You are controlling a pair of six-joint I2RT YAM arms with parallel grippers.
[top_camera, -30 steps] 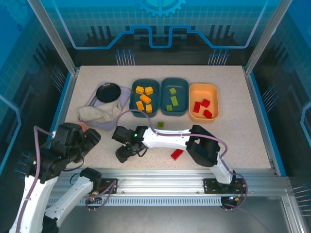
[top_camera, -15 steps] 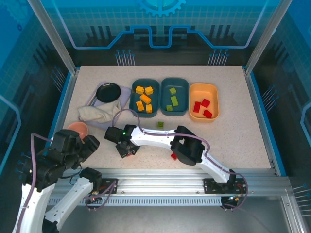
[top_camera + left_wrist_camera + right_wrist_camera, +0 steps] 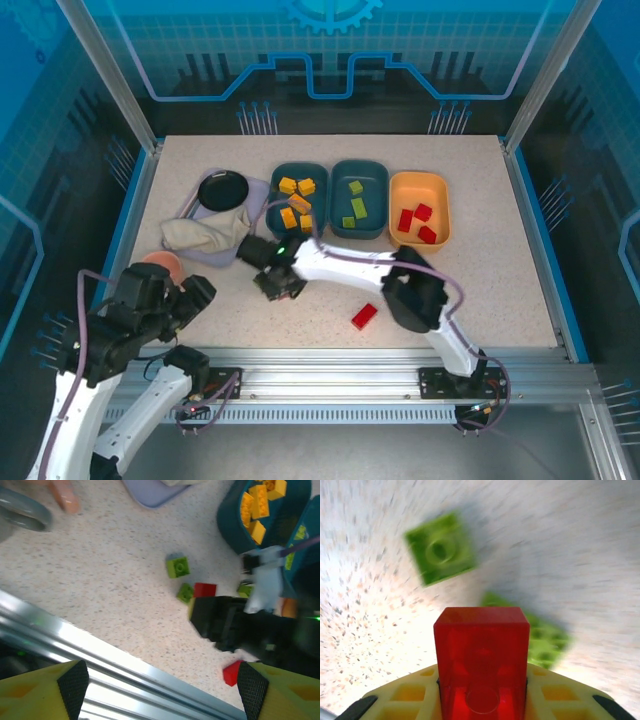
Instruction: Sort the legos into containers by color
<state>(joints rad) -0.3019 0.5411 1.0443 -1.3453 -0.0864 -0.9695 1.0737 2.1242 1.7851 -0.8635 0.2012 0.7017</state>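
Right end effector [image 3: 282,286] moved — red brick [image 3: 481,660] partly cropped.

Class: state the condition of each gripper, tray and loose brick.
Right gripper: shut on small red plastic brick.
Left gripper: open.
Long red brick: loose on table.
Lime green bricks: loose on table.
Pale orange plastic tray: holds red bricks.
Dark teal plastic trays: orange-yellow bricks in one, green bricks in other.

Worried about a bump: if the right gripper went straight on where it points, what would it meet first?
Likely the lime green brick beyond its held red brick; blur leaves depth unsure.
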